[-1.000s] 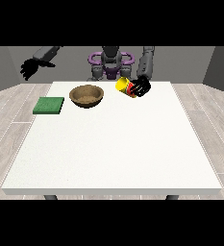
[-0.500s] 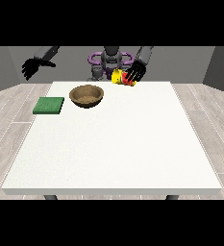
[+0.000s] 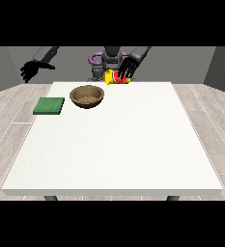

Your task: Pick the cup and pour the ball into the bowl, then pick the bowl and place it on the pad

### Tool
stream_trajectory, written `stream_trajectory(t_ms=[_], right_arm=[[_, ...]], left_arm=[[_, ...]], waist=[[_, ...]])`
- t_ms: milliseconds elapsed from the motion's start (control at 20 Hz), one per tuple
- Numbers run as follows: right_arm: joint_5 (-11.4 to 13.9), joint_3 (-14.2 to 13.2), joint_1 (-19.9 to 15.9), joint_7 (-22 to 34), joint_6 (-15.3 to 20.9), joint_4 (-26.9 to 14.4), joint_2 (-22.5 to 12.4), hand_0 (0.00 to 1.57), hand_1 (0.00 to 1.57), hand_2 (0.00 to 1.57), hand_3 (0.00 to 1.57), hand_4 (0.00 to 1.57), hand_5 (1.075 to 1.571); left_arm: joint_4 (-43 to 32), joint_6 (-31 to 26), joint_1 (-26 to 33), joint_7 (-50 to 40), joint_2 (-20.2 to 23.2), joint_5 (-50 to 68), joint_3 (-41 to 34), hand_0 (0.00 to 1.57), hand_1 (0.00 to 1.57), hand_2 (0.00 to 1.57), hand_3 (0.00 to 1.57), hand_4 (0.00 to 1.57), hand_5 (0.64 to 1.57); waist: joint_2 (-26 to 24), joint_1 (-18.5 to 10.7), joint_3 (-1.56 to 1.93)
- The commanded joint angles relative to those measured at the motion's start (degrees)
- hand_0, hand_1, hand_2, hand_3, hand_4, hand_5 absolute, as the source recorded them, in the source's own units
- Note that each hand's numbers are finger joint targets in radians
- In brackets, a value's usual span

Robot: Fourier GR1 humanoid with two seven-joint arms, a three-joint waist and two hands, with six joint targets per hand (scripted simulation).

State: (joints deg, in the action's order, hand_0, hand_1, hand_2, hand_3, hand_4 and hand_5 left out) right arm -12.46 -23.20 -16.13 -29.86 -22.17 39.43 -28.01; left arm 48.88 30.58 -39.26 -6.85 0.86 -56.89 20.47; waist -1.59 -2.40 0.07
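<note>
Hand at view's right wraps cup; ball not visible.

Legible text: none | labels: none | brands: none | numbers: none | signs: none | surfaces checked: all in front view, nothing readable on any

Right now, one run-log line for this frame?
phase: pour approach | hand at view's right: holds cup, tipped sideways, raised | bowl: on table, left of cup | pad: bare | other hand: idle, off table
</note>
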Motion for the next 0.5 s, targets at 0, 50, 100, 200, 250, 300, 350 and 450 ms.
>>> stream_trajectory(t_ms=[0, 50, 100, 200, 250, 300, 350, 450], right_arm=[[0.5, 1.3, -3.3, 1.1, 0.1, -0.2, 0.8, 0.0, 0.0, 0.0, 0.0, 0.0, 1.548], [0.4, 2.4, -4.2, 5.1, -0.4, 1.5, 0.5, 0.0, 0.0, 0.0, 0.0, 0.0, 1.551], [0.4, 0.3, -4.2, -0.3, -0.3, -1.4, -1.4, 0.0, 0.0, 0.0, 0.0, 0.0, 1.548], [1.5, 0.3, -5.7, 0.5, 2.1, -4.0, -1.8, 0.0, 0.0, 0.0, 0.03, 0.0, 1.533], [2.1, 2.6, -5.5, 2.6, 3.7, -0.6, 1.8, 0.0, 0.0, 0.0, 0.18, 0.0, 1.534], [0.8, 0.4, -8.4, 3.0, 2.2, -2.8, -2.4, 0.0, 0.0, 0.0, 0.16, 0.0, 1.533], [2.0, 2.4, -7.0, 2.9, 3.0, -1.7, 0.7, 0.0, 0.0, 0.0, 0.14, 0.0, 1.53], [2.2, 2.9, -8.9, 5.5, 5.0, -1.4, 1.3, 0.0, 0.0, 0.0, 0.27, 0.0, 1.53]], left_arm=[[0.4, -0.2, -2.2, -10.0, -0.8, -5.7, 6.2, 0.82, 0.82, 1.57, 1.56, 0.88, 1.571], [-0.6, -3.0, -3.0, -9.9, -0.8, -5.9, 4.7, 0.68, 0.68, 1.57, 1.53, 0.89, 1.571], [1.9, -2.7, -3.8, -10.6, -0.8, -7.6, 6.7, 0.58, 0.58, 1.57, 1.54, 0.88, 1.571], [4.6, -6.2, -5.1, -13.7, -0.8, -9.1, 10.0, 0.53, 0.53, 1.57, 1.57, 0.93, 1.569], [2.1, -4.9, -3.2, -12.4, -0.8, -10.8, 9.0, 0.55, 0.55, 1.57, 1.57, 0.93, 1.565], [3.1, -5.3, -6.5, -14.1, -0.8, -12.7, 10.0, 0.54, 0.54, 1.57, 1.57, 0.9, 1.571], [2.5, -5.0, -5.3, -16.4, -0.8, -14.4, 12.1, 0.52, 0.52, 1.57, 1.57, 0.84, 1.571], [3.6, -8.6, -4.9, -15.8, -0.9, -14.6, 13.2, 0.46, 0.46, 1.57, 1.57, 0.89, 1.571]], waist=[[0.6, 3.5, -0.03], [-1.9, 4.1, -0.06], [2.3, 1.9, -0.02], [2.5, -0.7, 0.0], [0.0, 1.5, -0.05], [3.1, 0.2, -0.02], [1.2, 2.7, -0.04], [-0.3, 1.6, -0.06]])
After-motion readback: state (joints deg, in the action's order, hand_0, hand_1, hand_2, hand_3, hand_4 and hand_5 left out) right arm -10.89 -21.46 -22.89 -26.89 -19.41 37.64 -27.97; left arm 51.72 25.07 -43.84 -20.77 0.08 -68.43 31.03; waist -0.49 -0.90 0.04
